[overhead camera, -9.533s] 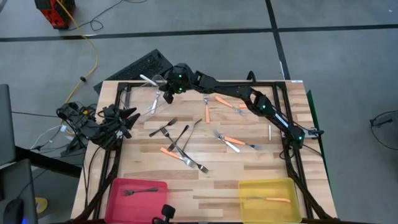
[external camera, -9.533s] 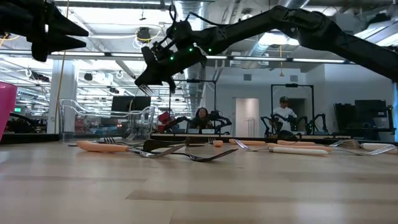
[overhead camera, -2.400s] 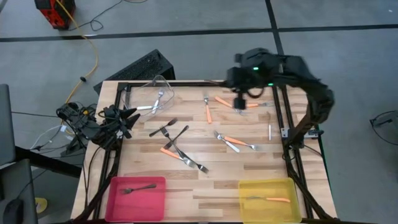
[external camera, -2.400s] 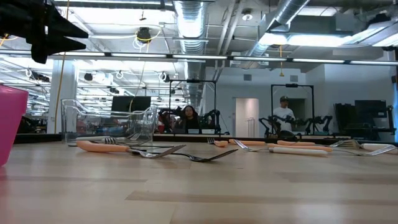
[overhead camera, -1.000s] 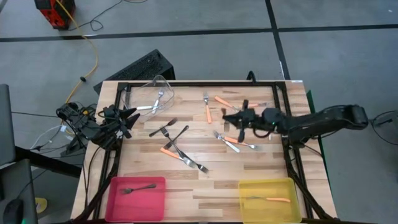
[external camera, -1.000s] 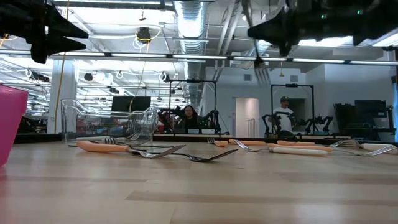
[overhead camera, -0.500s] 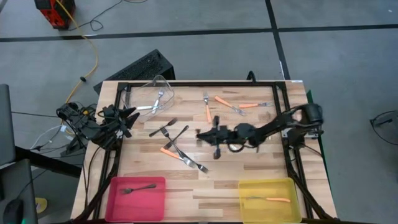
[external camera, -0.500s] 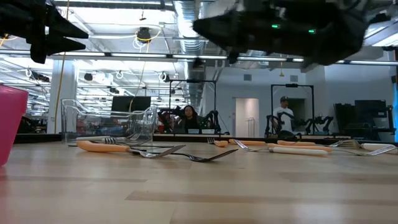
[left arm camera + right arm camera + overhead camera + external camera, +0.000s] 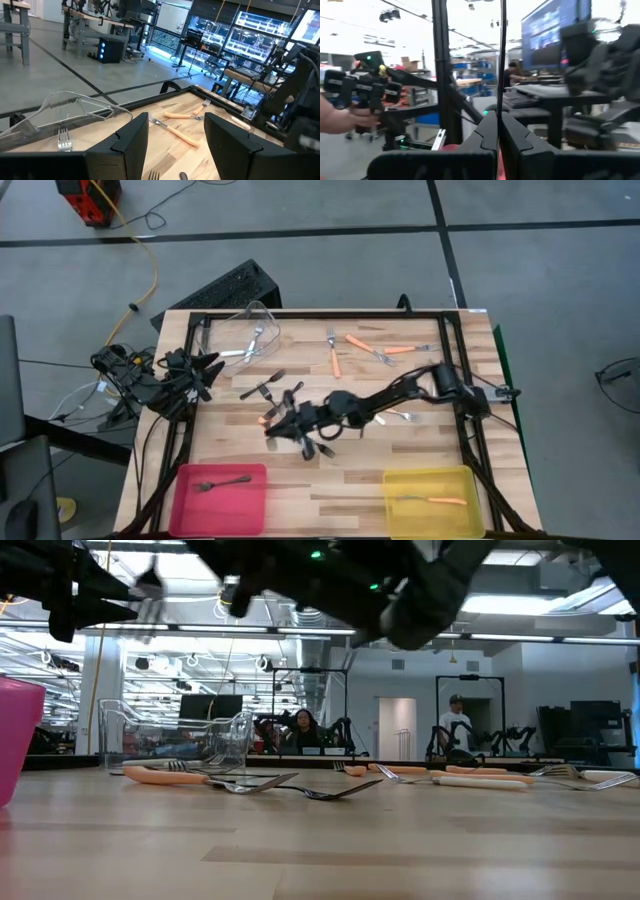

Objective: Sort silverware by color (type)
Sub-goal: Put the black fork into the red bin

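Forks lie scattered over the wooden table: orange-handled ones (image 9: 333,361) toward the far side and dark ones (image 9: 262,388) left of centre. My right arm stretches from the table's right across its middle. Its gripper (image 9: 282,428) (image 9: 498,134) hangs above the forks left of centre, shut on a slim fork (image 9: 502,60). That fork is a dark metal one. My left gripper (image 9: 200,370) (image 9: 172,150) waits open at the table's left edge. My right gripper pinches the slim fork between its two shut fingers (image 9: 487,132), and the fingers themselves cover the part they grip. The fork's free length (image 9: 502,75) stands out past the fingertips. It is lifted clear of the table.
A pink bin (image 9: 190,498) with one dark fork sits at the near left. A yellow bin (image 9: 400,492) with an orange-handled fork sits at the near right. A clear bin (image 9: 262,315) with silver forks sits at the far left. Black rails frame the table. A person's hand (image 9: 342,119) shows beyond.
My right gripper has swept from the table's right-centre toward the left and the near edge, carrying the fork above the table, and the arm has stretched out low across the middle. The forks on the table have stayed put.
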`<state>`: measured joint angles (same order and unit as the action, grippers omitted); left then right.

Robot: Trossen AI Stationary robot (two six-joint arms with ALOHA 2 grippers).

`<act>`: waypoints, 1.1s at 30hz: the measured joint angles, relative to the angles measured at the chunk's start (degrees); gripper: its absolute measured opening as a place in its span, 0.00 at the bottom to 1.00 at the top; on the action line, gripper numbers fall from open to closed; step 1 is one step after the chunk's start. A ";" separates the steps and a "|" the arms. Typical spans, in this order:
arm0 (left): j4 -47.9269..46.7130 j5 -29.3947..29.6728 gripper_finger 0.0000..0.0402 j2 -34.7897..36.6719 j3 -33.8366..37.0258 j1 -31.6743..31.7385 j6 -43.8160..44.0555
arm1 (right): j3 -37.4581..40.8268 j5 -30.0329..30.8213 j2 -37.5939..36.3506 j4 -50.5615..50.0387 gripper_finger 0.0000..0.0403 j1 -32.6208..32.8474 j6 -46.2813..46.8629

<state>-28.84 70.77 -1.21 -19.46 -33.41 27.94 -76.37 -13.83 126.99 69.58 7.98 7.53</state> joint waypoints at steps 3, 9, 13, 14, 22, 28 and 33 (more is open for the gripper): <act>-0.04 -0.01 0.44 0.00 0.00 0.00 0.01 | -6.71 -2.14 4.87 -1.26 0.06 0.37 1.91; -0.09 -0.03 0.44 0.00 -0.01 0.00 0.27 | -19.05 -6.51 13.36 -1.95 0.06 1.12 6.03; -0.18 -0.78 0.44 0.00 0.00 0.01 0.40 | -25.47 -8.49 17.40 -3.50 0.06 1.41 7.80; -0.18 -1.20 0.44 0.00 0.00 0.00 0.42 | -26.81 -8.96 18.12 -4.40 0.06 1.40 8.11; -0.46 -2.97 0.44 -0.02 0.00 0.02 0.42 | -33.52 -11.92 22.62 -11.96 0.06 1.80 11.04; -0.46 -2.97 0.44 0.00 0.00 0.02 0.42 | -34.24 -11.94 22.73 -17.13 0.06 1.53 13.10; -0.46 -2.96 0.44 0.00 0.00 0.00 0.42 | -34.15 -11.95 22.77 -17.07 0.06 1.11 13.74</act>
<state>-29.30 67.81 -1.21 -19.46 -33.41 28.36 -110.52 -25.78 149.75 52.51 9.09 21.27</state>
